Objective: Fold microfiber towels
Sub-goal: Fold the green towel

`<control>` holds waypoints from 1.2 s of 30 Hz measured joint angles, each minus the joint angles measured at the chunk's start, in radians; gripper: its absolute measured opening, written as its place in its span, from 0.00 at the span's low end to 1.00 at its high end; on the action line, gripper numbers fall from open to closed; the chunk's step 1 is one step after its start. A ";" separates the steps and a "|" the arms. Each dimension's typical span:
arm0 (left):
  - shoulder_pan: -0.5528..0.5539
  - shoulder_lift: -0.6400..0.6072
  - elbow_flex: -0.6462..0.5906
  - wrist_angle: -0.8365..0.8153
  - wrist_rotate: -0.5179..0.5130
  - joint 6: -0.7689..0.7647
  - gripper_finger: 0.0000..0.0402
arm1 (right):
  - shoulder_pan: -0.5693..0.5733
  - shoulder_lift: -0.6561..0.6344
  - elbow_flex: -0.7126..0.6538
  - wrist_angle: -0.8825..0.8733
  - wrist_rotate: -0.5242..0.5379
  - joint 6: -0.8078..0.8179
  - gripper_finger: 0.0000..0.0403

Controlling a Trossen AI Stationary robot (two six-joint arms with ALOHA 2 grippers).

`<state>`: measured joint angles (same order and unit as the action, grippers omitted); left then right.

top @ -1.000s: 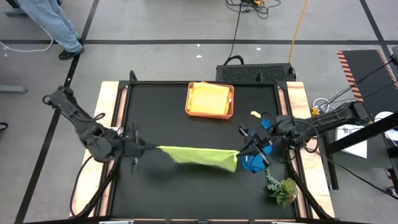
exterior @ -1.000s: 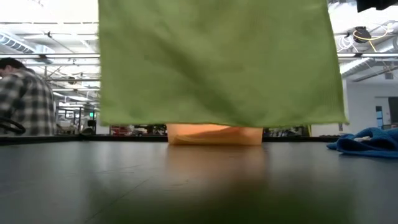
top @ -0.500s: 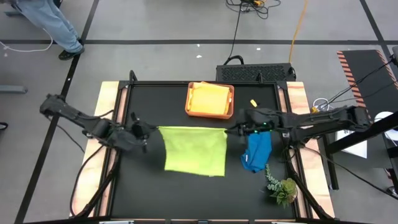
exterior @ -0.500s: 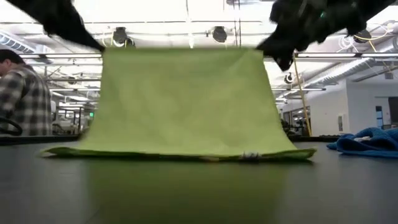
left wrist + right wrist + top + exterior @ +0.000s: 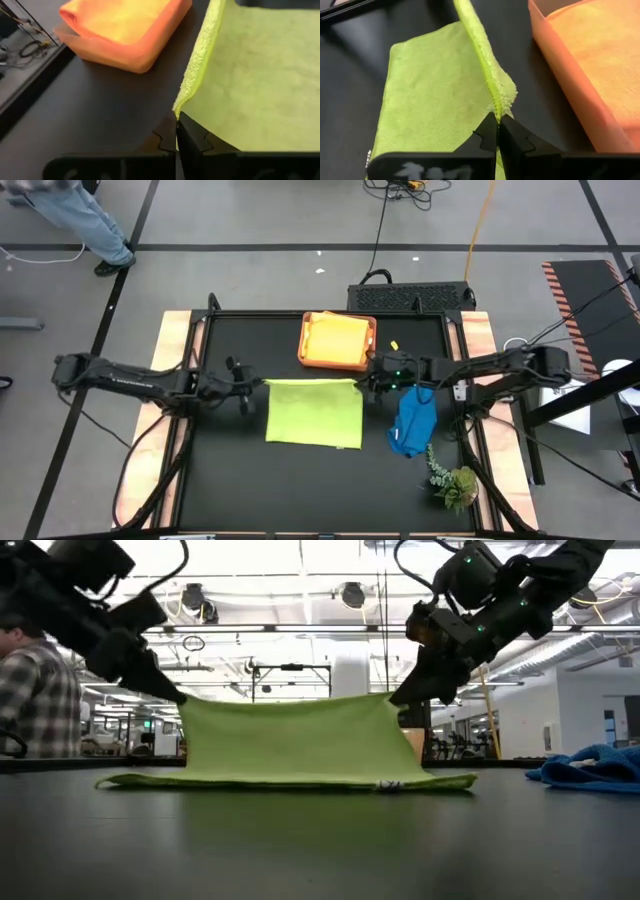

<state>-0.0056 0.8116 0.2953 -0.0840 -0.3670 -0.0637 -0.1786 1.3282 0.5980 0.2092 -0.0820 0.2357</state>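
So the bench [image 5: 220, 480] is now mostly covered in the middle by the lime green towel [image 5: 314, 412], which is spread out flat where a second ago it was being hung up in the air as a curtain between the two arms. Only the far edge is kept raised off the surface, as seen in the low view, with the near edge already laid down toward the camera. That far edge has been carried toward the tray [image 5: 338, 340], and it's now parked just short of it, apart from it. The tray is loaded with orange and yellow cloths. The blue towel [image 5: 412, 423] is left crumpled beside the green one, near the plant sprig [image 5: 453, 480], untouched. The left hand [image 5: 252, 388] is clamped on one far corner and the right hand [image 5: 368, 383] is pinched on the other, both closed tight on the fabric in the wrist views. Judging from this, the spreading step looks basically done, and the first fold is probably set up next by the raised edge being brought back over the flat part.
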 joint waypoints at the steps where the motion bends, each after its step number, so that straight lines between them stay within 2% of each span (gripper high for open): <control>1: 0.015 0.000 -0.009 0.008 0.017 0.004 0.02 | 0.000 0.005 0.000 0.006 -0.001 -0.008 0.00; 9: 0.059 0.000 -0.024 0.016 0.160 0.019 0.02 | 0.038 0.008 0.000 0.008 -0.054 -0.016 0.00; 16: 0.025 0.000 -0.024 0.010 0.214 0.013 0.01 | 0.103 0.008 0.000 0.003 -0.055 -0.014 0.00; 22: -0.042 0.000 -0.024 0.012 0.287 -0.010 0.01 | 0.141 0.008 0.000 0.003 -0.136 -0.013 0.00; 33: -0.196 0.013 -0.024 0.024 0.283 -0.124 0.01 | 0.201 0.010 0.000 0.006 -0.158 -0.013 0.00; 36: -0.235 0.050 -0.024 0.042 0.255 -0.127 0.01 | 0.217 0.034 -0.022 0.079 -0.158 -0.013 0.00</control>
<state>-0.2409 0.8615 0.2714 -0.0420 -0.1120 -0.1910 0.0383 1.3623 0.5755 0.2886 -0.2396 0.2232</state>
